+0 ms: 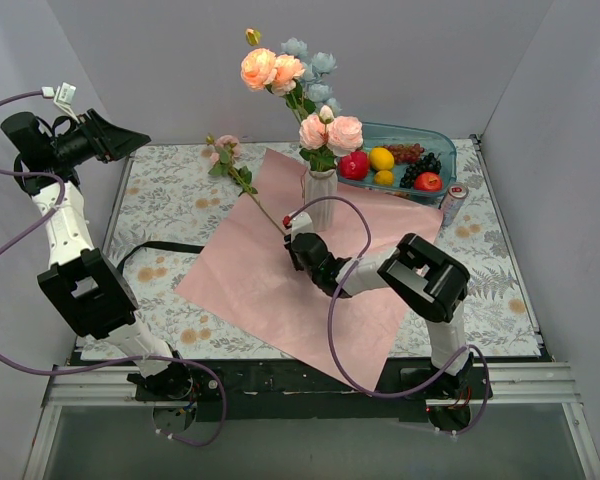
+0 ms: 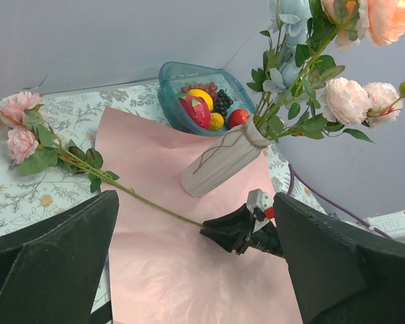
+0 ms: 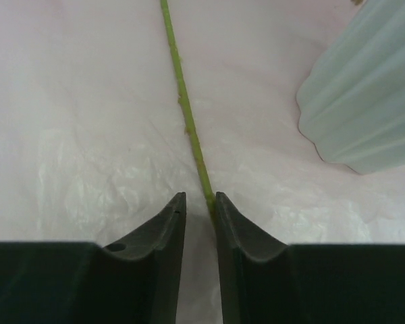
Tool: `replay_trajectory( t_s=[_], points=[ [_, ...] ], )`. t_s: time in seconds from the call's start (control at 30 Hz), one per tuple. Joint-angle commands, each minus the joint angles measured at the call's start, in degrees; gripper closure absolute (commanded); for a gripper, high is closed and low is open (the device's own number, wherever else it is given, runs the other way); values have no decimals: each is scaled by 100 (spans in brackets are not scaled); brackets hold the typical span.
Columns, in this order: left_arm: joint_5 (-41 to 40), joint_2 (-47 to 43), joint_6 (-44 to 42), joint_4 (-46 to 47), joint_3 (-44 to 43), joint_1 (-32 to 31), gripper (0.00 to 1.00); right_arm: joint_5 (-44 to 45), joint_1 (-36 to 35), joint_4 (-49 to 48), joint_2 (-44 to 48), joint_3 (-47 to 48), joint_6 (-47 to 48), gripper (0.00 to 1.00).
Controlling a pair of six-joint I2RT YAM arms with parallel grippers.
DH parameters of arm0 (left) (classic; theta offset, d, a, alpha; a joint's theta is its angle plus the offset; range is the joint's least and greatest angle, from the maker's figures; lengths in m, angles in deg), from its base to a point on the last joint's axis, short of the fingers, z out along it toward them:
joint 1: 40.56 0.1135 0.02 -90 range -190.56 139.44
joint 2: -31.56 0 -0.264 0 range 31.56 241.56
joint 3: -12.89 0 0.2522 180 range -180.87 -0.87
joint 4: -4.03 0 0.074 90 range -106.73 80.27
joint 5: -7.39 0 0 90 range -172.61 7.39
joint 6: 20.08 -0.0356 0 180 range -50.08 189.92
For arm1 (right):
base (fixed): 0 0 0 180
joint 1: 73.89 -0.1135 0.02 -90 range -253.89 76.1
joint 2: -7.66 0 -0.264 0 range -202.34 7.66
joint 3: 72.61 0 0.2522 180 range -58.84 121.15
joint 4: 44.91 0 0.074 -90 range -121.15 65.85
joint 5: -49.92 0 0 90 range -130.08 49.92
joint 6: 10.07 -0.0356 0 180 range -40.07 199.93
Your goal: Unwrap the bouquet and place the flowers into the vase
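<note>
The bouquet is undone: its pink wrapping paper (image 1: 250, 285) lies flat on the table. The white ribbed vase (image 1: 320, 196) (image 2: 219, 162) (image 3: 364, 101) stands on the paper's far part and holds peach, pink and pale blue flowers (image 1: 300, 95). One loose pink flower (image 1: 223, 150) (image 2: 17, 121) lies left of the vase, its green stem (image 3: 185, 115) running across the paper. My right gripper (image 1: 291, 240) (image 2: 209, 231) (image 3: 200, 197) is low at the stem's cut end, jaws narrowly open, the stem against the right finger. My left gripper (image 1: 115, 138) (image 2: 196, 202) hovers high at the left, wide open and empty.
A teal bowl (image 1: 450, 140) of plastic fruit sits behind and right of the vase, with a small silver can (image 1: 452, 203) in front of it. A black ribbon (image 1: 160, 247) lies on the floral cloth left of the paper. Grey walls close in the table.
</note>
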Motion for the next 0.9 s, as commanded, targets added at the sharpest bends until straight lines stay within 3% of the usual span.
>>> replay_trajectory(
  t_s=[0.0, 0.2, 0.53, 0.7, 0.77, 0.8, 0.87],
  points=[
    [95, -415, -90, 29, 105, 43, 2, -157, -17, 5, 316, -283, -76, 76],
    [86, -450, -64, 55, 123, 43, 2, -219, -25, 57, 553, -521, -76, 99],
    [95, -442, 121, 266, 158, 43, 2, -421, -693, 496, 1801, -1663, -59, 99],
    [95, -512, 86, 275, 254, 43, 2, -185, -1036, 1032, 1916, -1324, 46, 99],
    [95, -538, 86, 284, 281, 43, 2, -44, -1027, 1173, 1724, -1007, 292, 93],
    [95, -538, 68, 284, 290, 43, 2, 87, -992, 1208, 1610, -552, 432, 78],
    [121, -547, 86, 284, 264, 52, 2, 19, -783, 1296, 1181, -23, 758, 63]
  ],
)
